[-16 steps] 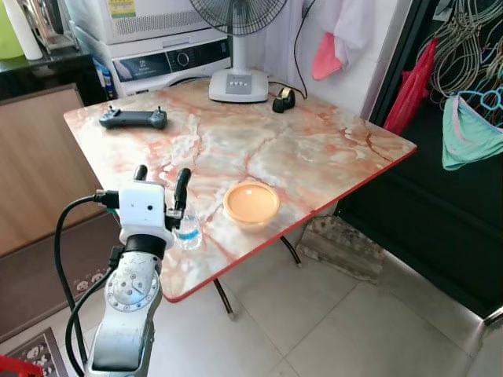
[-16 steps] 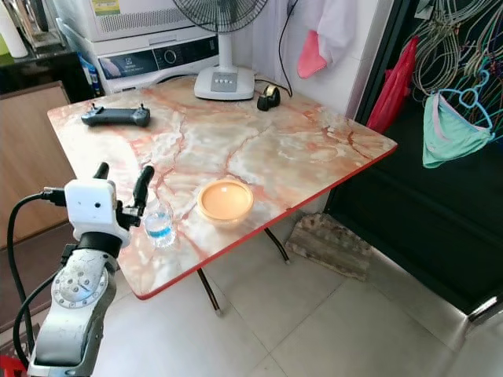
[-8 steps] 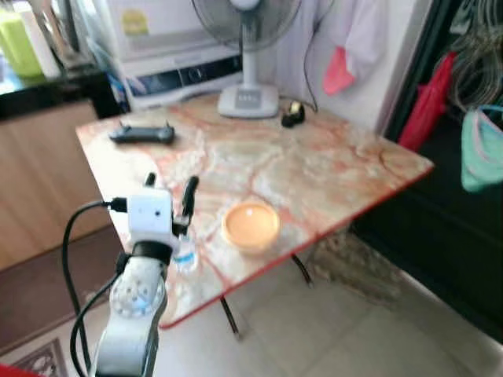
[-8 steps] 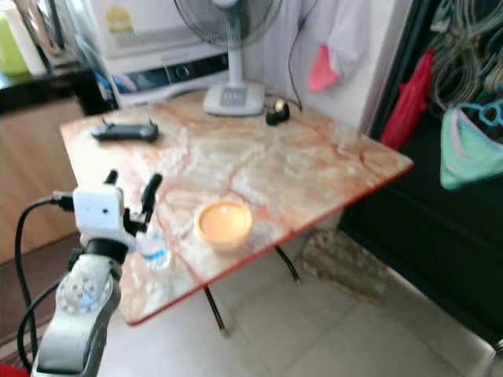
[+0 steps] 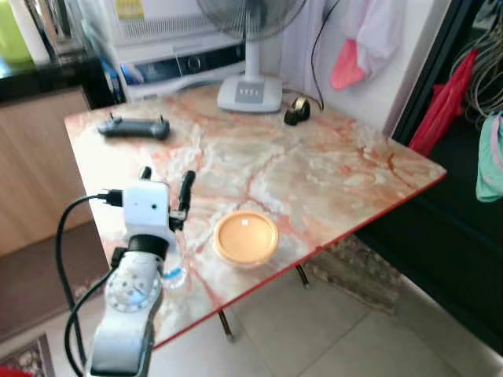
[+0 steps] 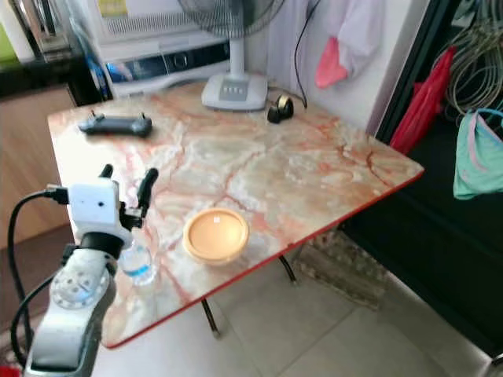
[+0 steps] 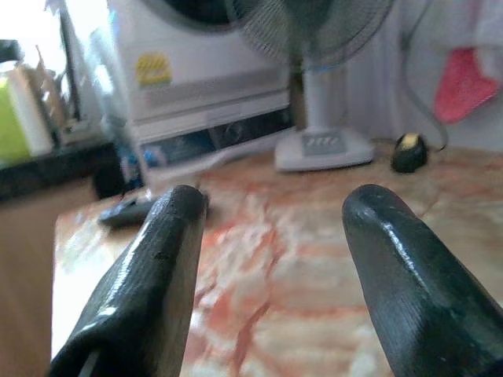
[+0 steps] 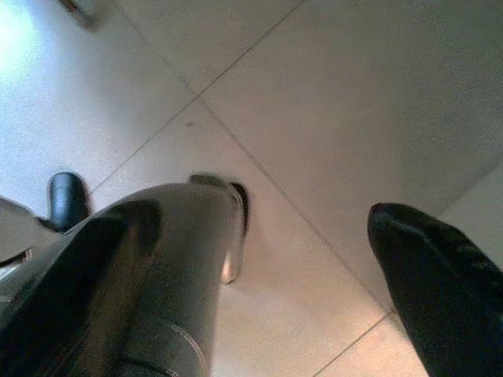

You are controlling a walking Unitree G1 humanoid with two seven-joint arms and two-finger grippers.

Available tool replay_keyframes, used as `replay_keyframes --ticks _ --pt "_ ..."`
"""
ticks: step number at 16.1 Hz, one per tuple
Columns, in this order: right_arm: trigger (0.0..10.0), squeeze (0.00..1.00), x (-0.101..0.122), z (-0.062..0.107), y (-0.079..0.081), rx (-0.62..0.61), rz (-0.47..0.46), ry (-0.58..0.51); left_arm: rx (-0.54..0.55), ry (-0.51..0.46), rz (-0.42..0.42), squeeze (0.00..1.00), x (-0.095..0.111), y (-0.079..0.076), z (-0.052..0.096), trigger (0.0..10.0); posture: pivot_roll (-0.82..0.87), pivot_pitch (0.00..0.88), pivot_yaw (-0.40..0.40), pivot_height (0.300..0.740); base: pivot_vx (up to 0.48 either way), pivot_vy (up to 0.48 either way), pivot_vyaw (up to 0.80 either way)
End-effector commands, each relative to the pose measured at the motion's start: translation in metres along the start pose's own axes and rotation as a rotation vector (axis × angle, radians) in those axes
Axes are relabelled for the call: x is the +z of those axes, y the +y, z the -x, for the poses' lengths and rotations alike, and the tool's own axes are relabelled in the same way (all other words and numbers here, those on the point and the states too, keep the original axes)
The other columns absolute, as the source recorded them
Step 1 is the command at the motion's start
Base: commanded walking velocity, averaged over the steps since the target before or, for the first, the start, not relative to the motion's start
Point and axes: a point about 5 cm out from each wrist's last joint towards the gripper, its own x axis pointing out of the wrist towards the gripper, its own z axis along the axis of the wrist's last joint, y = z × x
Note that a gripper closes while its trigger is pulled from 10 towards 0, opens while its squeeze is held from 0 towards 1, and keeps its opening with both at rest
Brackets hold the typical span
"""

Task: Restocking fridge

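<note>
A small clear water bottle (image 6: 139, 265) with a blue label stands near the front edge of the marble table (image 5: 314, 169), to the left of an orange bowl (image 5: 246, 238). My left gripper (image 5: 166, 176) is held above and just beyond the bottle, open, with nothing between its fingers. My wrist hides part of the bottle. In the left wrist view the two black fingers (image 7: 169, 259) stand apart over bare tabletop. My right gripper (image 8: 275, 236) hangs open over the tiled floor.
On the far side of the table lie a black remote controller (image 5: 134, 126), a fan base (image 5: 250, 93) and a tape dispenser (image 5: 296, 111). A washing machine (image 5: 181, 59) stands behind. Clothes hang at the right (image 5: 491, 157). A brown cabinet (image 5: 39, 165) is at the left.
The head camera has shifted. My left gripper now sits higher and farther over the table than the bottle, which stays in place beside the bowl.
</note>
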Motion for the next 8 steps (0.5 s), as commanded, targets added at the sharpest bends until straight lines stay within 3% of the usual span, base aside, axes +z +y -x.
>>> replay_keyframes --ticks 1,3,5,8 --pt "10.0 0.0 0.001 -0.001 0.004 0.01 -0.001 0.001 0.018 -0.035 0.018 0.0 0.012 0.007 -0.001 10.0 0.2 0.0 -0.043 0.74 0.0 0.0 0.0" --pt "10.0 0.0 0.002 -0.002 0.005 0.016 0.009 0.002 -0.014 -0.02 0.011 0.0 0.022 0.01 -0.007 10.0 0.21 0.0 -0.047 0.74 0.0 0.0 0.0" --pt "10.0 0.0 0.003 -0.002 0.005 0.017 0.013 0.004 -0.023 0.067 0.028 0.0 0.023 0.014 -0.012 10.0 0.22 0.0 -0.046 0.74 0.0 0.0 0.0" --pt "10.0 0.0 0.004 -0.002 0.006 0.022 0.028 0.011 -0.152 0.2 0.094 0.0 0.026 0.01 -0.014 10.0 0.22 0.0 -0.047 0.74 0.0 0.0 0.0"
